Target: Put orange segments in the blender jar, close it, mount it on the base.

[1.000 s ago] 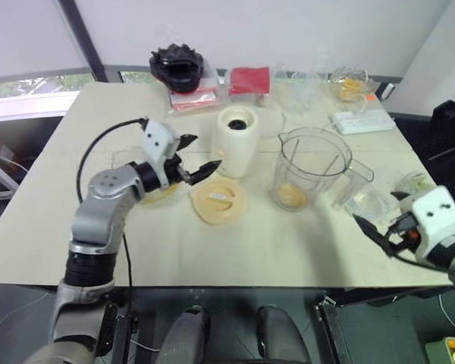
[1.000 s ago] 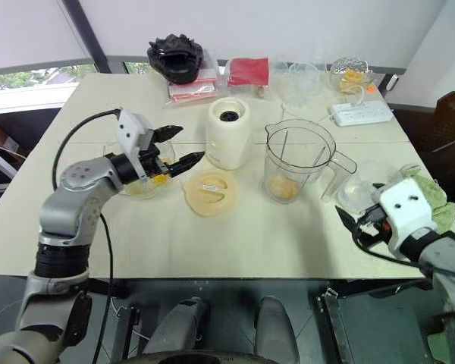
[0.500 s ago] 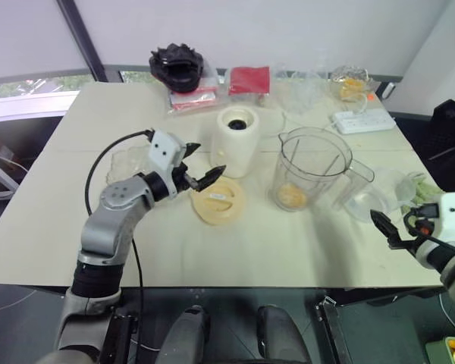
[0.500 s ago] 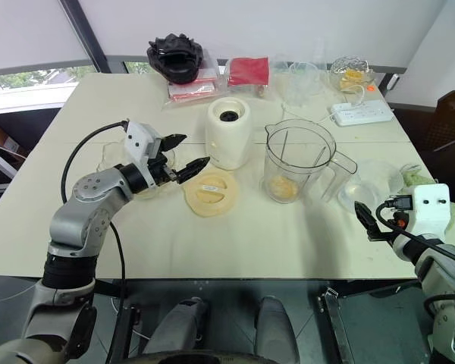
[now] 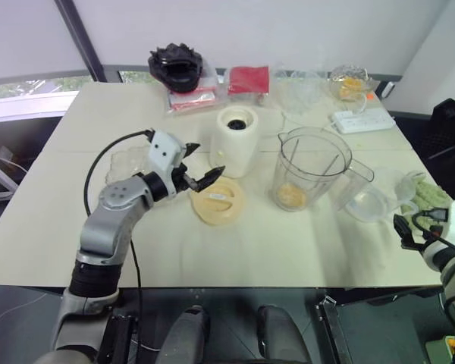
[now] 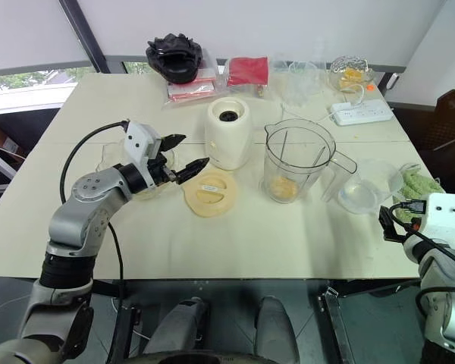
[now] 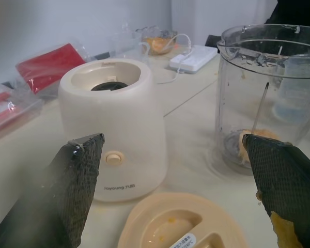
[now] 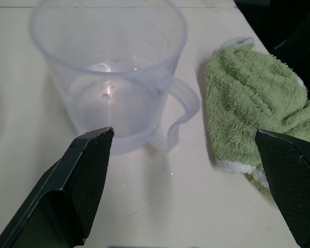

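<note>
Left eye view: your left arm reaches in from the worktop's (image 5: 53,227) near left, elbow bent, forearm roughly level, its left gripper (image 5: 205,163) pointing toward the base (image 5: 236,140). That gripper is spread wide and holds nothing; it hovers over the far edge of the flat cream lid (image 5: 218,200), just short of the base. A smear of orange pulp clings to one fingertip (image 7: 284,235) in the left wrist view. The blender jar (image 5: 312,168) stands upright and uncovered just right of the base, apart from it, with orange segments (image 5: 290,195) lying in its bottom. Your right arm sits low at the worktop's near right corner; its right gripper (image 6: 387,224) is likewise spread and empty, facing a clear handled cup (image 8: 111,72) and a green cloth (image 8: 250,108) beside it, touching neither.
</note>
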`<state>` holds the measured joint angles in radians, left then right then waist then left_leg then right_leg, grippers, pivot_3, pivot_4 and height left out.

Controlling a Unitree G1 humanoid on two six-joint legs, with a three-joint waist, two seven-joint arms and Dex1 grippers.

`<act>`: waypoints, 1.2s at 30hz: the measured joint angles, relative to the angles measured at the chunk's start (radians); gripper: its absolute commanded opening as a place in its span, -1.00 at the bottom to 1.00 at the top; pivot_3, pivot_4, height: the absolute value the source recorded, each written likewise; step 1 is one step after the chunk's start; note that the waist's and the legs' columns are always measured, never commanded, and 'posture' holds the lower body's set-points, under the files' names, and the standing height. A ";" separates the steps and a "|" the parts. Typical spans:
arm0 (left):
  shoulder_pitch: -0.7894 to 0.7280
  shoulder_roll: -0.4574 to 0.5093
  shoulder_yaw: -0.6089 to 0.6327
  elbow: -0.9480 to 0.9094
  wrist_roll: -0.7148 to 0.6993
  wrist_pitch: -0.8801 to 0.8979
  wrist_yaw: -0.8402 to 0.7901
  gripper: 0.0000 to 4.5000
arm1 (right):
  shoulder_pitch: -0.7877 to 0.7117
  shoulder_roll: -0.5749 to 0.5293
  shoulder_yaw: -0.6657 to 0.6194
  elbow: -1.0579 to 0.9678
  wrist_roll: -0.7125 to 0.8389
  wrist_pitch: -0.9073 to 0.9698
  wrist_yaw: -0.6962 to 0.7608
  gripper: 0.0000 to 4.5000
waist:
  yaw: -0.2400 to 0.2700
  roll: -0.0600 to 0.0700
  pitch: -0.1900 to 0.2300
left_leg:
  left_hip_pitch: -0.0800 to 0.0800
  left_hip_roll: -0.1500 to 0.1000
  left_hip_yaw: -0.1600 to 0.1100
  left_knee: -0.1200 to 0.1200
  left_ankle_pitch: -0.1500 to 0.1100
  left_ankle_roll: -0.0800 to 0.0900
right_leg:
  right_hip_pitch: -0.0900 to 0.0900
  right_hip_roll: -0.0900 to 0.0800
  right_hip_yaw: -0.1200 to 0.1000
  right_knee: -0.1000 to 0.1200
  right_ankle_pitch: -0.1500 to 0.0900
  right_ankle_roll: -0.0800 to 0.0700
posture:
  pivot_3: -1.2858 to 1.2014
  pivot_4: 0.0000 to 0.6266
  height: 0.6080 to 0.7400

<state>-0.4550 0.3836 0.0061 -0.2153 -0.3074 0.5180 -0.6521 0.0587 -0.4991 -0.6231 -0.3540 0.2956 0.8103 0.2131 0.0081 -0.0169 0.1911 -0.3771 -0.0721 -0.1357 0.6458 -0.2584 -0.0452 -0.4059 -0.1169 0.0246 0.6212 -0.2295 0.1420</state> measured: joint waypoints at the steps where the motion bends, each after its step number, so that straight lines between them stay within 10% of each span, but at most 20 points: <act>1: 0.001 0.003 0.000 -0.001 0.000 0.000 0.000 0.98 | -0.012 -0.001 0.005 0.012 -0.003 -0.008 -0.004 1.00 | 0.000 0.000 0.000 | 0.000 0.000 0.000 0.000 0.000 0.000 | 0.000 0.000 0.000 0.000 0.000 0.000 | 0.03 -0.52 1.00; 36: 0.018 0.029 0.008 -0.038 0.000 -0.001 0.041 0.98 | -0.195 -0.061 0.073 0.407 -0.136 -0.227 -0.093 1.00 | -0.005 0.002 0.001 | -0.002 0.000 0.000 -0.001 0.000 0.000 | 0.000 0.000 0.000 -0.004 0.000 0.000 | 0.03 -0.52 1.00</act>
<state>-0.4367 0.4131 0.0136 -0.2537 -0.3076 0.5174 -0.6110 -0.1359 -0.5604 -0.5502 0.0530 0.1594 0.5834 0.1204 0.0034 -0.0147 0.1923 -0.3788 -0.0723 -0.1357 0.6449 -0.2586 -0.0448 -0.4060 -0.1169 0.0246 0.6175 -0.2294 0.1421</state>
